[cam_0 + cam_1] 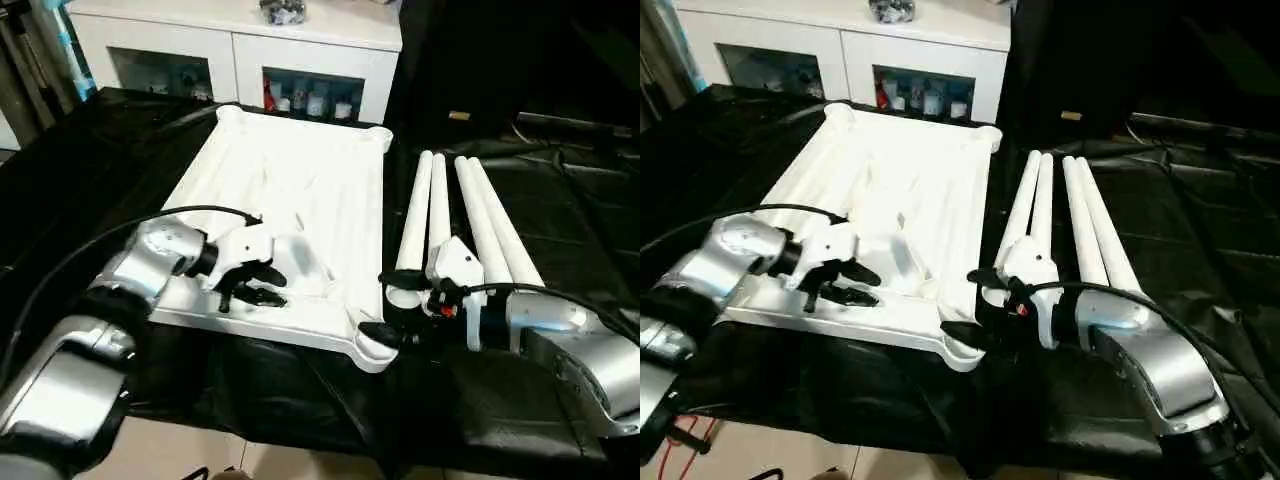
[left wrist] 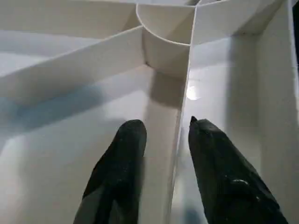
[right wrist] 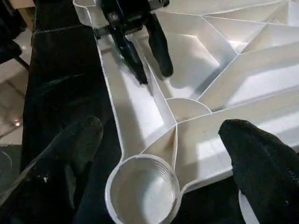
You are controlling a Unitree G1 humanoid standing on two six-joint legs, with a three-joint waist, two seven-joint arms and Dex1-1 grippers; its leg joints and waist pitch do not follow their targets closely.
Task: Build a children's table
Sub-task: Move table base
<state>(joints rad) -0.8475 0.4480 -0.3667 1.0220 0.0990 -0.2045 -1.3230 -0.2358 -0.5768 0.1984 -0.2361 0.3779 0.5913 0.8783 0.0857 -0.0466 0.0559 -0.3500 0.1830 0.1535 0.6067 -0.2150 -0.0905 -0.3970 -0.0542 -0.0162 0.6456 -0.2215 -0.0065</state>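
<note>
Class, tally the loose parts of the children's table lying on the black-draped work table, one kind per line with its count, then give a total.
tabletop: 1
tube legs: 4
Total: 5 parts

White rectangular plastic tabletop (image 1: 300,190) looked smooth, semi-gloss, thin ribs, four white tube legs (image 1: 465,215) smooth satin plastic, black draped cloth (image 1: 560,200) wrinkled with sheen, silver forearms (image 1: 1140,345) brushed metal, black gripper fingers (image 2: 119,172) matt

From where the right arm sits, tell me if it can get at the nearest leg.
Probably yes: the right tool is open beside the near ends of the legs, with nothing lying between them on the black cloth.
</note>
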